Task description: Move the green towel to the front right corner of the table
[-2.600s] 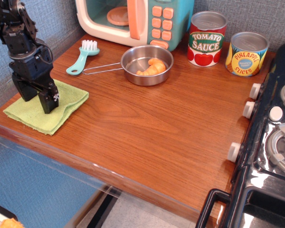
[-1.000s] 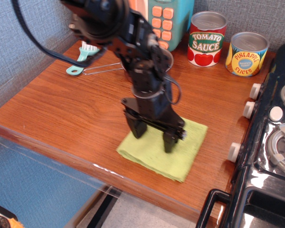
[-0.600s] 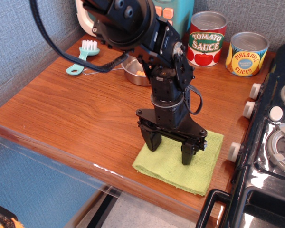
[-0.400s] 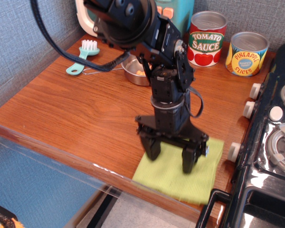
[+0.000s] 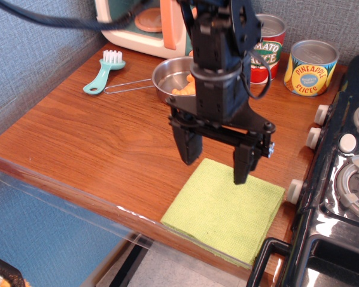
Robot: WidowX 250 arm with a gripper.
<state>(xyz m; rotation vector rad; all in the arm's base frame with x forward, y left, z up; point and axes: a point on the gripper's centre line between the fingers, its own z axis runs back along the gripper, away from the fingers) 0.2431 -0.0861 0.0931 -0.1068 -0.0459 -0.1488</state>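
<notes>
Towel [image 5: 224, 209] is lying flat at the front right corner of the table [image 5: 102, 149], its near edge just at the table's rim and its right corner close to the black stove [image 5: 338, 197]. You are looking at the gripper [image 5: 215, 164] hanging above the towel's far edge, fingers [image 5: 188, 146] pointing down and spread wide apart, gripping nothing; the tips appear to be clear of the cloth. Behind the arm, the steel pan [image 5: 170, 78] is sitting with an orange piece of food [image 5: 182, 89] in it, its wire handle reaching left toward the teal brush [image 5: 103, 72]. Further back you are seeing the toy microwave [image 5: 137, 24] against the wall, with the tomato sauce can [image 5: 269, 48] partly hidden by the arm and the pineapple can [image 5: 310, 67] standing beside it, near the stove's white knobs [image 5: 314, 137].
</notes>
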